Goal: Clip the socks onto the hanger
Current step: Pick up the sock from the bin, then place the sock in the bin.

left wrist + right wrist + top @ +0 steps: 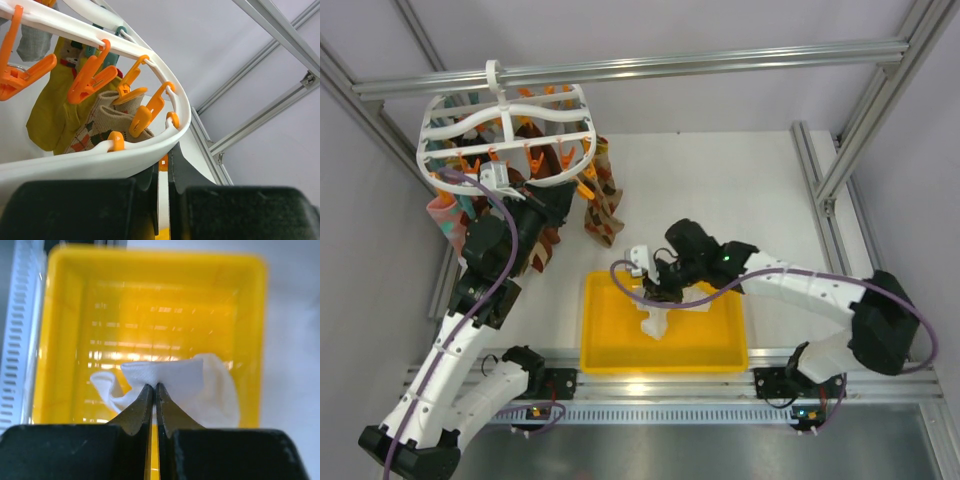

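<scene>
The hanger hangs by its hook from the rail at far left, already carrying brown patterned socks on its orange clips. The left gripper sits just under its rim, fingers nearly together; I cannot tell if they hold anything. Right of it, the yellow bin lies at the near table edge and holds only white cloth. A sock is pinched at a top fold by the right gripper, fingers pressed together, its rest drooping into the bin; whether the second sock lies bunched beside it is unclear. The sock looks light, limp and easily slipped, so a hold near the cuff edge should leave cloth free for a clip.
</scene>
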### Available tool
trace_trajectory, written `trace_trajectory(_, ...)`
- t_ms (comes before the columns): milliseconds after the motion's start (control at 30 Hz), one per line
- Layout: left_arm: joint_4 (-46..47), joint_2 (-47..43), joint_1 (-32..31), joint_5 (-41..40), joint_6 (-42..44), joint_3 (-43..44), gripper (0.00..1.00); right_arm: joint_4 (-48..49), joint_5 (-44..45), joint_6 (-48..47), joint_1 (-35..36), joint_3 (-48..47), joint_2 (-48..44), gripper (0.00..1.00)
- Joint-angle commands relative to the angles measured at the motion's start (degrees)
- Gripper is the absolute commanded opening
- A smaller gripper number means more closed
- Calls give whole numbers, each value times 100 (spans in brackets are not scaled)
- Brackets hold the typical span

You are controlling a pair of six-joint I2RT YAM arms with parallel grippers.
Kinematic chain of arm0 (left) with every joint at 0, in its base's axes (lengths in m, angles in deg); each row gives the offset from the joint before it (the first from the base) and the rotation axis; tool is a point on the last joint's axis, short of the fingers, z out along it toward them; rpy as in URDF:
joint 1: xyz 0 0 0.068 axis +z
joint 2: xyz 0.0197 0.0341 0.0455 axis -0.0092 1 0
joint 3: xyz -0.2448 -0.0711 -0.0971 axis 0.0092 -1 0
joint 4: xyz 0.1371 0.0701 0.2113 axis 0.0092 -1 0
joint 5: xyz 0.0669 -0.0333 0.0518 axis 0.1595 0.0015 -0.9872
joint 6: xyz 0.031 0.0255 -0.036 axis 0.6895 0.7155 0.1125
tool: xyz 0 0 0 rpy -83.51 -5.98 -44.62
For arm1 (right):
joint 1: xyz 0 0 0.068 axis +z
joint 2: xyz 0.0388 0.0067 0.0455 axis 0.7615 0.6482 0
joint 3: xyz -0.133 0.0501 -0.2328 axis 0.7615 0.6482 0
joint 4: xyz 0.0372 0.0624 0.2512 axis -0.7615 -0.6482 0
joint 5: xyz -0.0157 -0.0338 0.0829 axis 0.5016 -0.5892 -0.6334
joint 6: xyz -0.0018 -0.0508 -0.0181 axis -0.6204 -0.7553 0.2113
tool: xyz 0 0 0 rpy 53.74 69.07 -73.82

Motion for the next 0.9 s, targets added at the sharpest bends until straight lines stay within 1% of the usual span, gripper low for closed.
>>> trace_trajectory(0,-81,121,152,-392,129,-26,0,1069,-905,1040,-319,-13,-1038,0)
trace_trajectory(33,-72,121,152,-400,129,-35,0,1227,-931,1111,-389,49,-1170,0)
trace_trajectory(100,-72,112,152,-400,129,-35,0,1159,-1072,1199,-503,172,-1434,0)
trace_trajectory(233,-72,139,161,-383,129,-18,0,598,-1178,1059,-670,261,-1628,0)
trace_trajectory(333,-124,121,152,-392,129,0,0,377,-1134,857,-863,208,-1681,0)
trace_trajectory(400,-151,112,152,-392,147,9,0,43,-1143,550,-917,120,-1646,0)
trace_trajectory(433,-168,112,152,-392,138,9,0,-36,-1134,349,-908,16,-1542,0)
trace_trajectory(500,-168,104,152,-392,129,-9,0,-37,-1160,285,-830,-73,-1357,0)
trace_trajectory(600,-160,104,152,-400,112,-26,0,-151,-932,-136,-409,-354,-786,0)
trace_trajectory(667,-160,112,152,-392,112,-35,0,59,-783,-346,-206,-329,-364,0)
trace_trajectory(700,-160,112,152,-392,103,-35,0,312,-695,-443,39,-320,-215,0)
trace_trajectory(767,-151,130,152,-365,103,-26,0,419,-432,-663,304,-433,303,0)
trace_trajectory(867,-160,138,161,-391,120,-26,0,832,-264,-664,673,-714,919,0)
